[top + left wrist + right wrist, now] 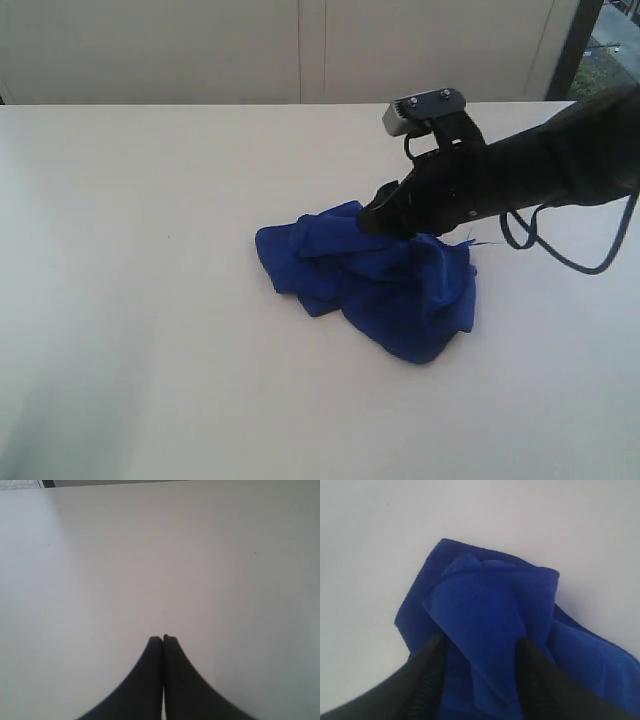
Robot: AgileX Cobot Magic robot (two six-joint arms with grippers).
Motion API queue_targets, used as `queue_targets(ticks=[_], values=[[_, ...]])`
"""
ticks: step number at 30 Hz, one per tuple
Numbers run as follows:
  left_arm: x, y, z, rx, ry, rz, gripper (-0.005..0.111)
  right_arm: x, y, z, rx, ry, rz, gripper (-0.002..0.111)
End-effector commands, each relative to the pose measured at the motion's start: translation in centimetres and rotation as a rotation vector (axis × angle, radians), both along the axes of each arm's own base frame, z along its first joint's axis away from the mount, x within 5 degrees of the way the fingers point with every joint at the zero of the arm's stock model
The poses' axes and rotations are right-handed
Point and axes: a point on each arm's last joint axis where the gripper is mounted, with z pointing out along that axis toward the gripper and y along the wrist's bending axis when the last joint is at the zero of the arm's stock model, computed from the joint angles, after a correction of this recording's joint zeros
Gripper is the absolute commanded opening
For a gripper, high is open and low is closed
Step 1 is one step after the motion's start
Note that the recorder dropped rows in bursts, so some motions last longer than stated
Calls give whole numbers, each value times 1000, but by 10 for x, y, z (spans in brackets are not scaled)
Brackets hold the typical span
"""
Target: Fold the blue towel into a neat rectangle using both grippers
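The blue towel [370,285] lies crumpled in a heap on the white table [150,300], a little right of the middle. My right gripper [385,215] reaches in from the right and hovers above the heap's far edge. The right wrist view shows its black fingers [432,660] spread wide, open, and a raised fold of the towel [490,605] lies between them; the right gripper [481,641] is not closed on it. My left gripper [163,638] is shut and empty above bare table, and it is out of the exterior view.
The right arm's black body and a loose cable loop [560,255] hang over the table's right side. A grey camera housing [422,108] sits on top of the wrist. A pale wall [300,50] runs behind the table's far edge.
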Motion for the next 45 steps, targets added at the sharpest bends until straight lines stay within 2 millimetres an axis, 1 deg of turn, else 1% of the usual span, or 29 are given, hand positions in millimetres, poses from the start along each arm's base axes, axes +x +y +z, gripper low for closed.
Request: queue_targets(ticks=[1,2,4,5,6,7,8,9,10,12,14,17,18,21,23,25,27,30,32,34,35,37,39,40,41,42,45], values=[[0,-1,-1,-16,0,-4,0,5,7,-15,-54,-6,34,46],[0,-1,-1,-16,0,-4,0,7,7,-22,-60,8,33,45],[0,-1,-1,-16,0,-4,0,8,7,-28,-67,22,28,41],[0,-1,-1,-16,0,-4,0,9,6,-31,-76,25,20,36],[0,-1,-1,-16,0,-4,0,10,6,-33,-79,27,17,29],[0,-1,-1,-16,0,-4,0,10,6,-30,-70,27,12,13],[0,-1,-1,-16,0,-4,0,9,7,-27,-60,27,14,4],[0,-1,-1,-16,0,-4,0,9,8,-22,-40,26,6,0],[0,-1,-1,-16,0,-4,0,9,9,-16,-16,26,1,0],[0,-1,-1,-16,0,-4,0,7,12,-2,45,37,-14,0],[0,-1,-1,-16,0,-4,0,4,15,16,121,52,-33,0],[0,-1,-1,-16,0,-4,0,-5,20,44,220,72,-4,0],[0,-1,-1,-16,0,-4,0,-11,23,54,258,88,16,0],[0,-1,-1,-16,0,-4,0,-22,25,72,308,96,46,0],[0,-1,-1,-16,0,-4,0,-29,26,79,339,119,58,0],[0,-1,-1,-16,0,-4,0,-33,27,80,344,137,88,0],[0,-1,-1,-16,0,-4,0,-31,31,71,338,163,88,0],[0,-1,-1,-16,0,-4,0,-25,37,45,297,211,61,0],[0,-1,-1,-16,0,-4,0,-22,46,22,267,268,69,1],[0,-1,-1,-16,0,-4,0,-20,55,2,251,328,84,7],[0,-1,-1,-16,0,-4,0,-20,57,-4,245,347,87,11],[0,-1,-1,-16,0,-4,0,-19,60,-14,239,375,89,22],[0,-1,-1,-16,0,-4,0,-18,60,-15,239,377,86,30],[0,-1,-1,-16,0,-4,0,-18,57,-10,245,364,74,36],[0,-1,-1,-16,0,-4,0,-17,54,-6,244,349,72,38],[0,-1,-1,-16,0,-4,0,-17,51,-1,244,335,68,40],[0,-1,-1,-16,0,-4,0,-20,34,19,234,317,6,41]])
